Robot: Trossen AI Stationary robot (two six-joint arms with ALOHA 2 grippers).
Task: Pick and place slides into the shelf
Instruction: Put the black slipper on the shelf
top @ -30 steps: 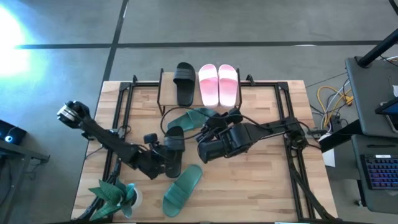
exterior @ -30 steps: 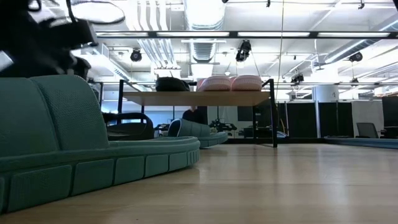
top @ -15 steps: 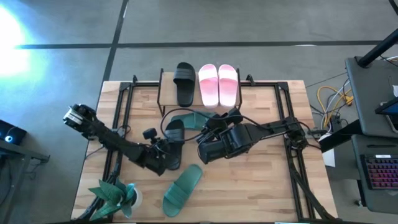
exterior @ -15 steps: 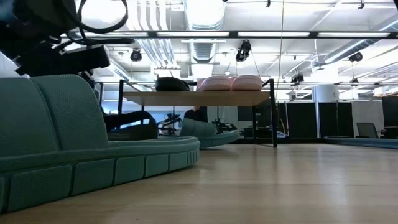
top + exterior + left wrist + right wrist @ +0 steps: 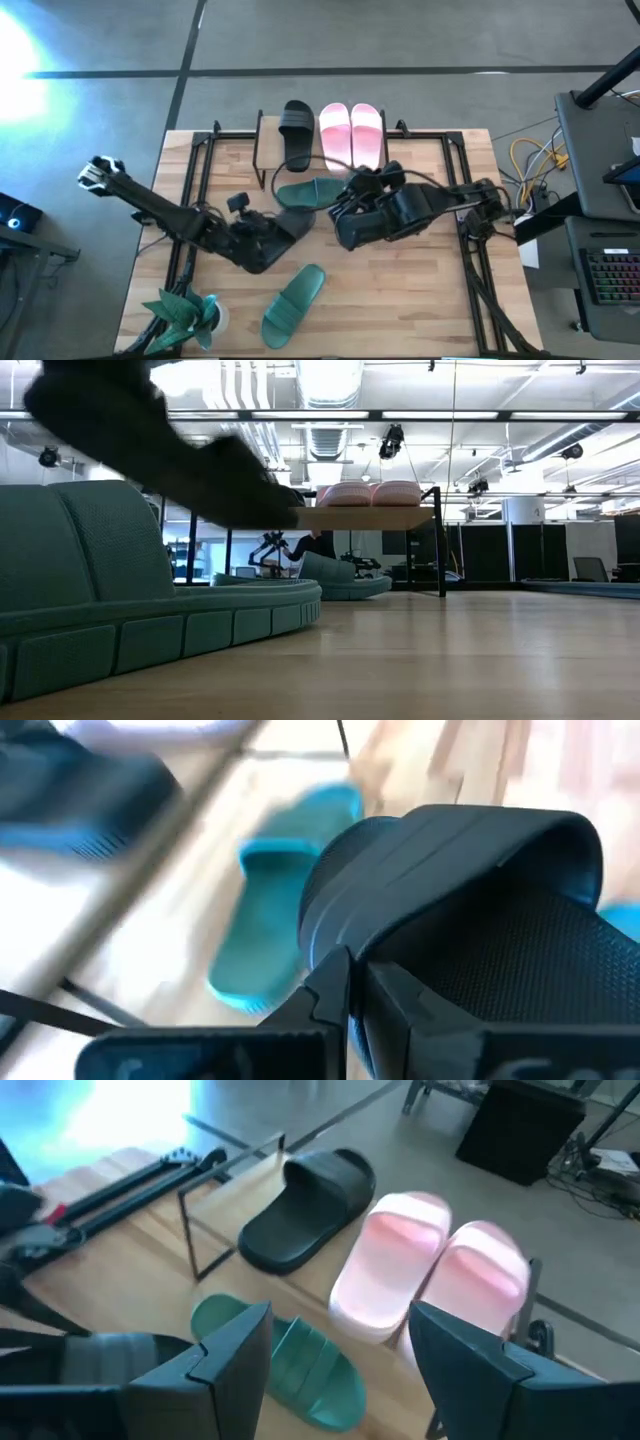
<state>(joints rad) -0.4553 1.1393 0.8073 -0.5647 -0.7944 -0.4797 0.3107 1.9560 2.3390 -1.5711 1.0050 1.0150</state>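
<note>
On the shelf (image 5: pixel 330 150) at the table's far edge lie a black slide (image 5: pixel 296 133) and a pink pair (image 5: pixel 350 136). One teal slide (image 5: pixel 310 192) rests sole-down just in front of the shelf, another (image 5: pixel 293 305) near the front edge. My left gripper (image 5: pixel 266 238) is shut on a second black slide (image 5: pixel 286 228), which is above the table's middle and shows dark and blurred in the low view (image 5: pixel 200 470). My right gripper (image 5: pixel 345 222) hovers open to its right, its fingers (image 5: pixel 235 1365) wide apart and facing the shelf. My left gripper pinches the black slide between its two shut fingers (image 5: pixel 335 1005), close under the wide strap (image 5: pixel 470 900). The slide's own bulk hides the exact place of contact. The fingers come slanting down from the table's left. The slide is lifted clear of the table and tilted.
A teal potted plant (image 5: pixel 185 315) stands at the near left corner. Black frame rails (image 5: pixel 195 190) and cables run along both sides of the tabletop. Bare wood lies between the near teal slide and the right rail.
My left gripper has shut on the black slide and risen with it. The slide has left the table, tipped and swung its free end toward the right. My right gripper has risen only a little, still over the right end of the teal slide in front of the shelf.
</note>
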